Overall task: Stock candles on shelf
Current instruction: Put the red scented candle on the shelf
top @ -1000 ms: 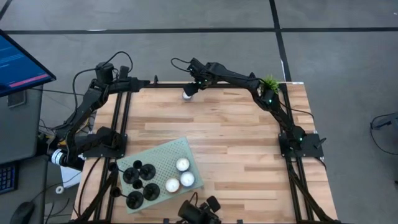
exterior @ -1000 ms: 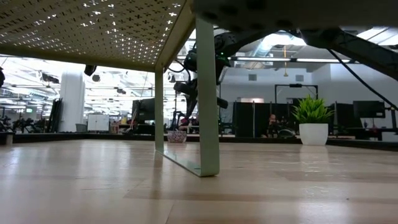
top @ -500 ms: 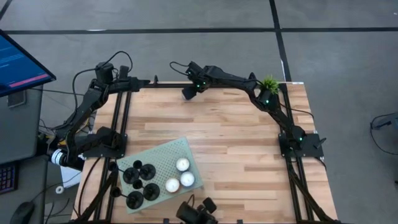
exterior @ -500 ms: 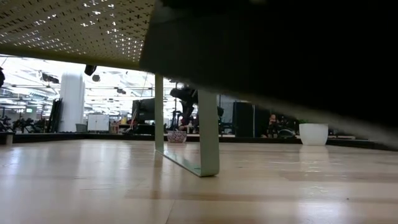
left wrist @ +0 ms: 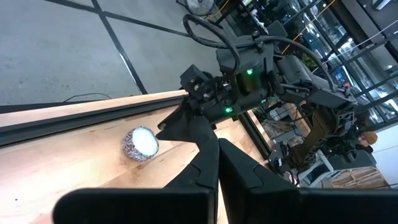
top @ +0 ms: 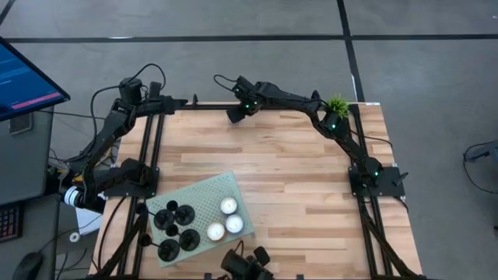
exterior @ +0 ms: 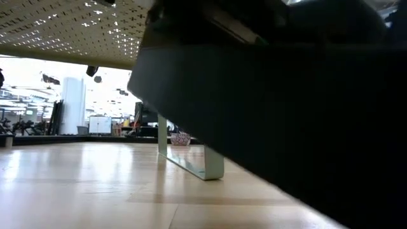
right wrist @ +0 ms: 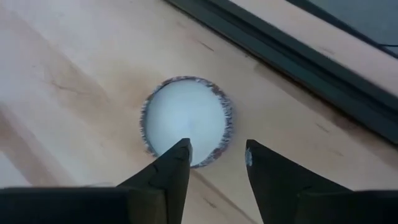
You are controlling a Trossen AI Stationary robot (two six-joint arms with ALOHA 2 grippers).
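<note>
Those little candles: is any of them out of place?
Yes. Three candles sit together on the green shelf, but a fourth candle lies alone on the bare wood near the table's far edge, under the right gripper. The left gripper waits nearby, shut.

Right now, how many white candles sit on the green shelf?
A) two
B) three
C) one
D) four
B: the high view shows three candles on the shelf, while a fourth candle lies on the far table edge below the right gripper.
</note>
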